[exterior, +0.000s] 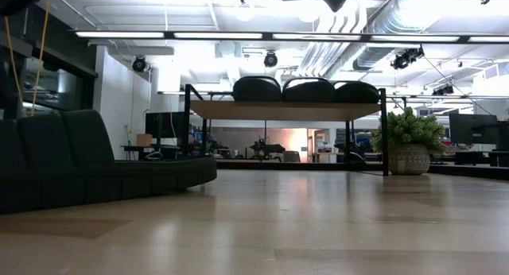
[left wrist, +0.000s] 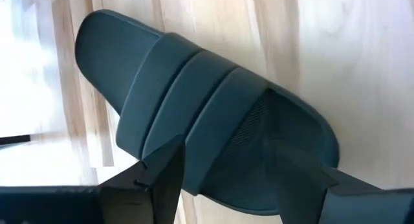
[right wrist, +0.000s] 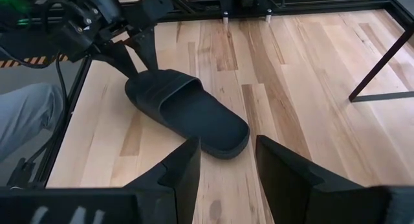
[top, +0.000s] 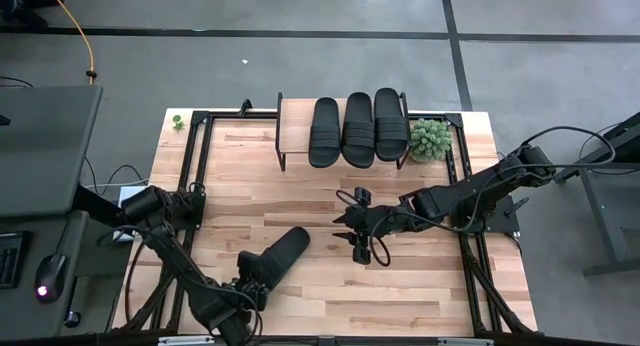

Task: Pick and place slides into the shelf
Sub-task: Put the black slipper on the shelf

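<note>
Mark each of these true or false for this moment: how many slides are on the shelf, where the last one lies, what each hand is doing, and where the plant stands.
1. Three slides lie side by side on the shelf top. True.
2. The fourth slide stands upright against the shelf legs. False: it lies flat on the table, well apart from the shelf.
3. The left hand is at one end of the fourth slide, fingers spread on either side of it. True.
4. The right hand grips a slide. False: it is open and empty over bare table.
5. The potted plant sits on top of the shelf. False: it stands on the table beside it.
</note>
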Tool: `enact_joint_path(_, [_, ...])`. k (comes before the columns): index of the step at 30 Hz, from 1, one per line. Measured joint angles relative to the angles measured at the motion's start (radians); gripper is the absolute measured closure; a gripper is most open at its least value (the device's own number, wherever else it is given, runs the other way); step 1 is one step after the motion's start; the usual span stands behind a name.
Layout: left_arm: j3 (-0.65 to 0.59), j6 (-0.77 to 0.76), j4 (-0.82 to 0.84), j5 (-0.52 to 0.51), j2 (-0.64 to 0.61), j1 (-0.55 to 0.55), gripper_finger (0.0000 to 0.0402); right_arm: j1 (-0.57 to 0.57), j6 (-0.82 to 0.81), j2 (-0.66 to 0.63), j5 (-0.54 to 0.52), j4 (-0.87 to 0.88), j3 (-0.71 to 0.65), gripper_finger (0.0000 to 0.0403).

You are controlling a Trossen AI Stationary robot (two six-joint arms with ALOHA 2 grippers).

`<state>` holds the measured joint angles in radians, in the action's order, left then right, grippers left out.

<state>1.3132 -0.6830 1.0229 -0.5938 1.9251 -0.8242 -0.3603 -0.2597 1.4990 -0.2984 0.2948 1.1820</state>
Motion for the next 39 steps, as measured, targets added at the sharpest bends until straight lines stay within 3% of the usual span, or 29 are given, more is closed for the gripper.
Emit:
enact_joint_path(8, [0.0,0.005,0.038,-0.026,0.052,0.0,0.0219,0.0,0.0,0.0,0.0,0.0,0.0,0.0261])
enact_joint_path(19, [0.0,0.005,0.05,-0.182,0.072,0.001,0.0224,0.0,0.0,0.0,0.0,0.0,0.0,0.0261])
enact_joint_path(28, [0.0,0.005,0.022,-0.209,0.077,0.023,0.0224,0.0,0.0,0.0,0.0,0.0,0.0,0.0261])
enact_joint_path(39, [0.005,0.059,-0.024,-0.219,0.17,0.098,0.0225,0.0,0.0,0.0,0.016,0.0,0.0,0.0261])
